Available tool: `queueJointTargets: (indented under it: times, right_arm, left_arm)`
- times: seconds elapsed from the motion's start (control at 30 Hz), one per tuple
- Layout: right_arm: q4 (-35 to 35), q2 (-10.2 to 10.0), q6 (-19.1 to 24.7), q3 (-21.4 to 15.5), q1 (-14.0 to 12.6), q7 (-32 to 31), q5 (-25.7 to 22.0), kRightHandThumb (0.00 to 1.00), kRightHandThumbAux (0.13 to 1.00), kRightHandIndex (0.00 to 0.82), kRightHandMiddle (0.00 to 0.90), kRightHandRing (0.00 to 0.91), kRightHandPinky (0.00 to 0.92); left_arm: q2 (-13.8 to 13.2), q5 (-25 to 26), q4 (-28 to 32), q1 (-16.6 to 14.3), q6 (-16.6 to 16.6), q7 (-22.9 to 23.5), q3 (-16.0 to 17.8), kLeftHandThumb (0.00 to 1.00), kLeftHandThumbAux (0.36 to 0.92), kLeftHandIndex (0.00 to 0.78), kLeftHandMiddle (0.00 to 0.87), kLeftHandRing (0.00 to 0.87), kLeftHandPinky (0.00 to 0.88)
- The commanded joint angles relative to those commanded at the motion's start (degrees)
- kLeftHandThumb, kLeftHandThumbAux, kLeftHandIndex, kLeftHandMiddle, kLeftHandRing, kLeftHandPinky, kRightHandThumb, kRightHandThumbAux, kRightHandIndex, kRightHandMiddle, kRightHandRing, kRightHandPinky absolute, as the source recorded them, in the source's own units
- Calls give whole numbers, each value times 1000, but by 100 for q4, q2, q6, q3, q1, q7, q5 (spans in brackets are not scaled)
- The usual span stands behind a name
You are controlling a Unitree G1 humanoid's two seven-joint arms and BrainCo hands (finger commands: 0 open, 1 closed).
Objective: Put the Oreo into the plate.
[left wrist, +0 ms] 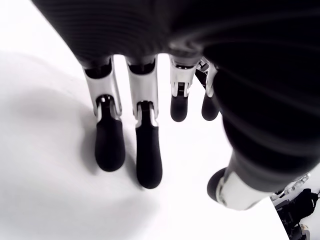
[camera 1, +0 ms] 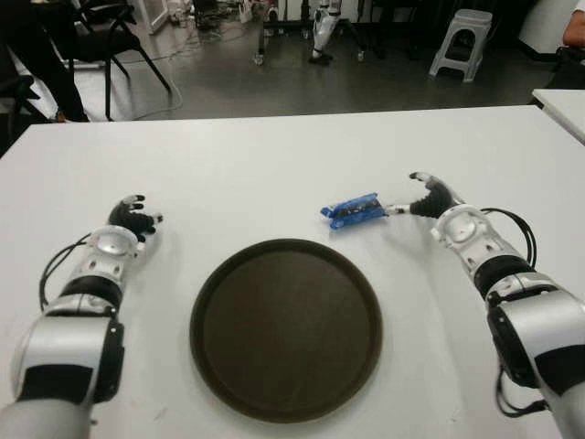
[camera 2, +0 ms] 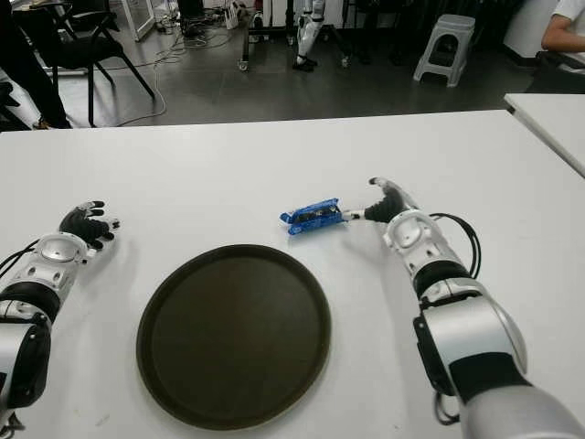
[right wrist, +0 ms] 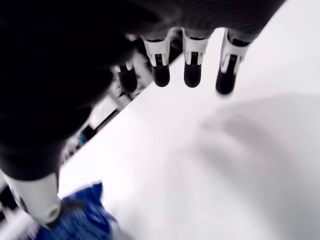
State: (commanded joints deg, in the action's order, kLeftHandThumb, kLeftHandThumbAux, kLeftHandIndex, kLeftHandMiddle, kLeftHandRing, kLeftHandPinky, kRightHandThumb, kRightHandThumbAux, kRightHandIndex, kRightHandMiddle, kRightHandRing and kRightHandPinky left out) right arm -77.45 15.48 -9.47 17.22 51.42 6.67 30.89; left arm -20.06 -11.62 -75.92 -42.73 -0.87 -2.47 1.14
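The Oreo (camera 1: 355, 209) is a blue packet lying on the white table (camera 1: 274, 165), just beyond the far right rim of the dark round plate (camera 1: 284, 327). My right hand (camera 1: 430, 202) is immediately to the packet's right, fingers spread, thumb tip reaching to the packet's end. In the right wrist view the Oreo (right wrist: 80, 220) shows beside the thumb, with the other fingers (right wrist: 192, 75) extended above bare table and holding nothing. My left hand (camera 1: 130, 219) shows at the left of the plate, fingers (left wrist: 147, 155) relaxed and empty.
Beyond the table's far edge are a dark floor, chairs (camera 1: 110, 37) at the far left and a grey stool (camera 1: 462, 41) at the far right. Another white table corner (camera 1: 562, 105) shows at the right.
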Motion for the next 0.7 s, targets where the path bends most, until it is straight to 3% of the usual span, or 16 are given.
queueJointTargets:
  times: [0.5, 0.7]
  right_arm:
    - [262, 45, -427, 478, 190, 15, 318, 0, 598, 0, 0, 0, 0]
    - [293, 61, -471, 682, 243, -110, 432, 0, 618, 0, 0, 0, 0]
  left_arm:
    - [5, -8, -3, -12, 51, -58, -16, 224, 739, 117, 127, 164, 189]
    - [20, -3, -1, -48, 132, -36, -20, 198, 747, 118, 120, 168, 218]
